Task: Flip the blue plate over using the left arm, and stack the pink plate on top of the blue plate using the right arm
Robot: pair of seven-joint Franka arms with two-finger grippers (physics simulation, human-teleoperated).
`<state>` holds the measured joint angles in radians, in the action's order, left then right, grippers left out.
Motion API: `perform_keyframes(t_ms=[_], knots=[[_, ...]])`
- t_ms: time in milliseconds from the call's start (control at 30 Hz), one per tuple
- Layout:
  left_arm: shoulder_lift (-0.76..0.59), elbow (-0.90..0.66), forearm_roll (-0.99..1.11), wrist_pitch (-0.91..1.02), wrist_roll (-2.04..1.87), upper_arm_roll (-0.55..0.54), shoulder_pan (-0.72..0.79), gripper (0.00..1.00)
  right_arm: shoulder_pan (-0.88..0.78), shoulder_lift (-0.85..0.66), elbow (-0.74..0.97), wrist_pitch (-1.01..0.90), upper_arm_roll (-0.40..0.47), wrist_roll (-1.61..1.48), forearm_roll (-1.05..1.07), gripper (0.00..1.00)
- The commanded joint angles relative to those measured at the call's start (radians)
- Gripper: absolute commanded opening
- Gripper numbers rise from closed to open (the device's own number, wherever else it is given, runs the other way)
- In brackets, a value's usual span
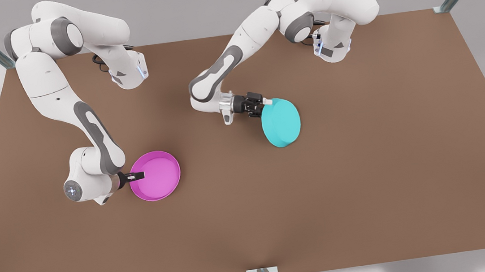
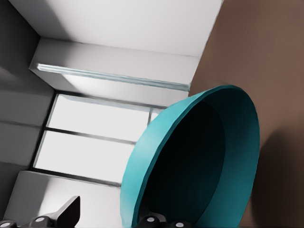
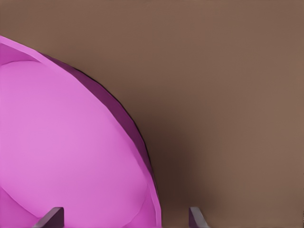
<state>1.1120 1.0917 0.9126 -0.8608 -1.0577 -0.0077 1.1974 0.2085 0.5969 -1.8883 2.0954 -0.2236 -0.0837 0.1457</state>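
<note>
Item 1: round shallow cyan-turquoise plastic dish, the blue plate (image 1: 281,122). It is tipped up on edge near the middle of the brown tabletop (image 1: 362,164), flat base facing the front view. My left gripper (image 1: 266,103) sits open around its rim at the far left edge. My left wrist view gives what the front view hides: the dark hollow inside of the blue plate (image 2: 199,161) and its curved rim, with the room wall beyond.

Item 2: round shallow magenta-pink plastic dish, the pink plate (image 1: 156,175). It lies flat, open side up, left of the blue plate and nearer, well apart from it. My right gripper (image 1: 136,176) sits at its left rim, fingers spread with the rim between them. My right wrist view shows the lighter pink inside of the pink plate (image 3: 66,152) and one finger on each side of the wall.

Open room: bare tabletop right of and nearer than both plates; all table edges lie well away.
</note>
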Motion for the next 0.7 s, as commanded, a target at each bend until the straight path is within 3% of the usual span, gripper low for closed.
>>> perform_keyframes(t_ms=[0, 67, 133, 267, 533, 667], knots=[[0.002, -0.013, -0.129, -0.007, -0.01, 0.0, -0.002, 0.82, 0.0, 0.0, 0.0, 0.002, 0.001, -0.001, 0.0, 0.81], [0.0, -0.07, -0.271, -0.075, -0.102, 0.002, -0.03, 0.83, 0.0, 0.006, 0.0, 0.002, 0.001, -0.001, 0.0, 0.73], [0.0, -0.122, -0.394, -0.135, -0.179, 0.002, -0.048, 0.83, -0.003, 0.012, 0.003, 0.029, 0.001, -0.001, 0.0, 0.72], [-0.004, -0.167, -0.463, -0.139, -0.205, 0.003, -0.059, 0.83, -0.008, 0.011, 0.009, 0.025, 0.001, 0.001, 0.0, 0.66], [-0.038, -0.213, -0.724, -0.33, -0.35, 0.002, -0.121, 0.84, -0.005, 0.02, 0.008, 0.029, 0.001, -0.005, 0.0, 0.65], [-0.147, -0.259, -0.945, -0.379, -0.386, 0.002, -0.212, 0.86, -0.006, 0.02, 0.008, 0.029, 0.001, -0.013, 0.0, 0.53]])
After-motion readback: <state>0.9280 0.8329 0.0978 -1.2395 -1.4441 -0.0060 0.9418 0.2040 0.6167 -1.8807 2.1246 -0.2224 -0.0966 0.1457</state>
